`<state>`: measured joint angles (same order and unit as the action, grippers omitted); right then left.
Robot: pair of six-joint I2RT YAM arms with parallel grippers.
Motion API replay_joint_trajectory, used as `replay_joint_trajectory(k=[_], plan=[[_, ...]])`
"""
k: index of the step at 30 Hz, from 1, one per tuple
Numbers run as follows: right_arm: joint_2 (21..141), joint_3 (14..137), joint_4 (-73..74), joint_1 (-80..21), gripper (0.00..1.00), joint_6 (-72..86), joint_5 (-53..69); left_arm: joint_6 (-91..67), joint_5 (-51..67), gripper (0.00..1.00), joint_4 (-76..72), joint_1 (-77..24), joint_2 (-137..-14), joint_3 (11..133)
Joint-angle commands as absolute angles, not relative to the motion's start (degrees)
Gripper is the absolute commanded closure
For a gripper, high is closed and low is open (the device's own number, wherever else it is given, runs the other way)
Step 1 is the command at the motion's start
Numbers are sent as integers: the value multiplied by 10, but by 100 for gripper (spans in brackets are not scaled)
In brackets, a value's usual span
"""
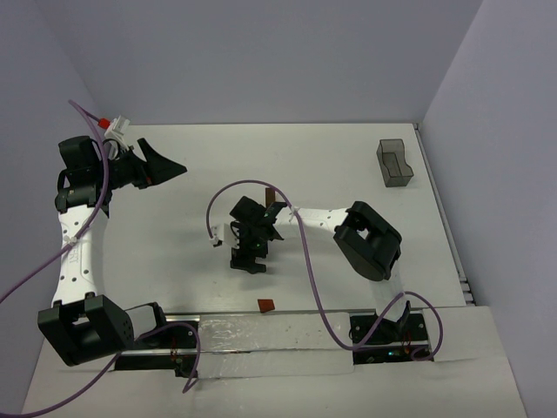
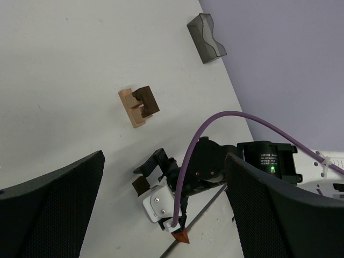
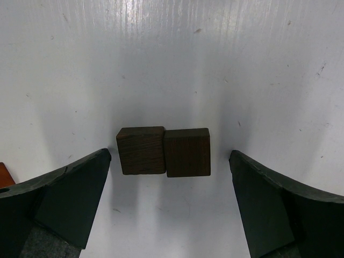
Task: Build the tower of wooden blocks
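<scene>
Right gripper (image 3: 169, 156) fingers (image 3: 64, 193) are spread wide, one on each side of two dark brown blocks (image 3: 164, 151). The blocks lie side by side, touching, on the desk (image 3: 172, 54) near its centre. Neither finger touches them, and the gripper holds nothing.

One reddish-brown block (image 1: 265, 304) lies alone close to the middle of the near edge, apart from the gripper.

The wood block tower (image 2: 138, 106) is near the desk centre, just beyond the right gripper toward the far edge. It shows a light tan piece with dark brown pieces against it. From above, the right forearm passes just beside it and partly hides it.

Left gripper (image 1: 172, 165) hangs near the left edge, well apart from the tower, fingers spread wide and empty.

A grey bin (image 1: 394, 163) stands near the far right corner.
</scene>
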<state>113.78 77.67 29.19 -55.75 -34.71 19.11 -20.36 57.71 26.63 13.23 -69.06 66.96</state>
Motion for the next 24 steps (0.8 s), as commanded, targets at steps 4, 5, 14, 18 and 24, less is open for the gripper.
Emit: replay_joint_trajectory(k=[4, 5, 14, 18, 24], plan=[[1137, 793, 286, -563, 1, -333, 200, -202, 594, 1, 242, 136, -684, 673], [1137, 791, 282, -563, 1, -333, 201, -202, 594, 1, 242, 137, -683, 673], [1134, 780, 262, -563, 12, -331, 192, -201, 594, 1, 243, 137, -684, 672], [1131, 773, 253, -563, 22, -332, 185, -200, 591, 1, 244, 138, -682, 671], [1130, 772, 252, -563, 24, -333, 185, -200, 590, 1, 246, 138, -681, 671]])
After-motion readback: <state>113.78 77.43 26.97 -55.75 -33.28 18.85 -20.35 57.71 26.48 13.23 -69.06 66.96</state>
